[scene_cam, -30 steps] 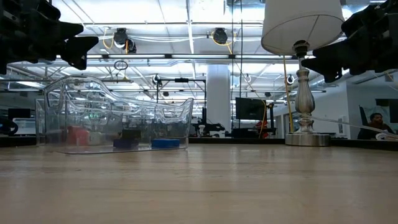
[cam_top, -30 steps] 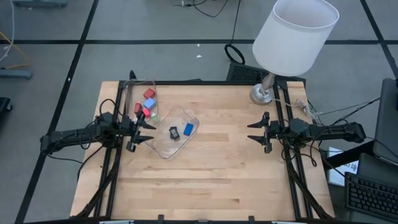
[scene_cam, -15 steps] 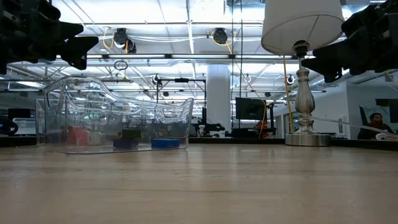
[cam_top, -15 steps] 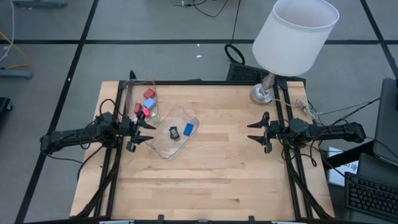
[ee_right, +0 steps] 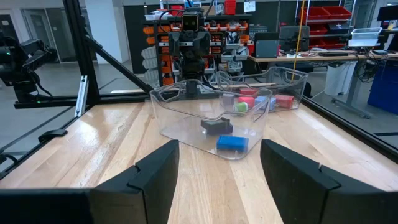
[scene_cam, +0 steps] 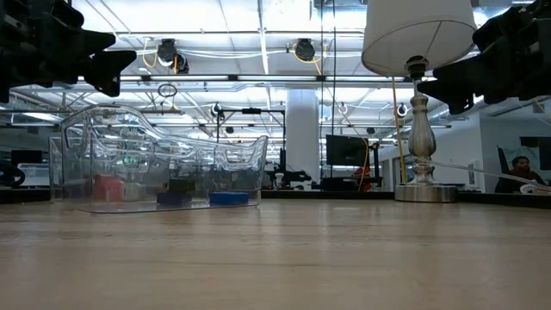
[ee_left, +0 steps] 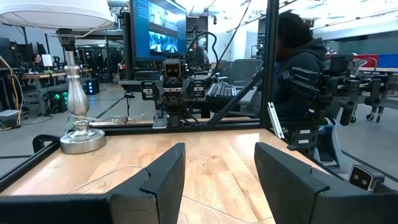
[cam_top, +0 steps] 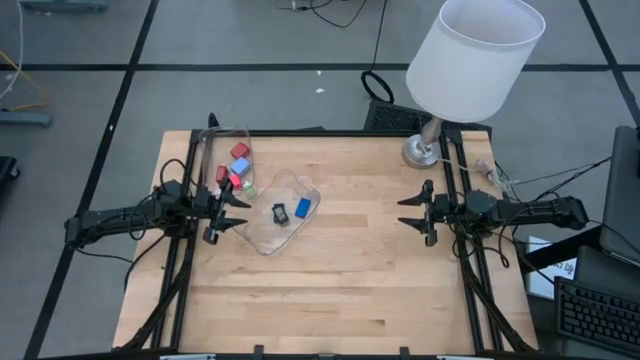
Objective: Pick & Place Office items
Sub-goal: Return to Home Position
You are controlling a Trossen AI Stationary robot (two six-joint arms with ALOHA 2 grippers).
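Two clear plastic containers stand on the wooden table. The nearer one holds a flat blue piece and a dark piece; they show again as the blue piece and dark piece. The far-left container holds red and blue cubes and a green bit. My left gripper hovers open at the table's left edge beside the containers. My right gripper hovers open at the right edge. Neither touches anything.
A lamp with a white shade stands on its metal base at the table's far right corner, with a cord beside it. The black frame rails run along the table's sides. Bare wood fills the middle and near half.
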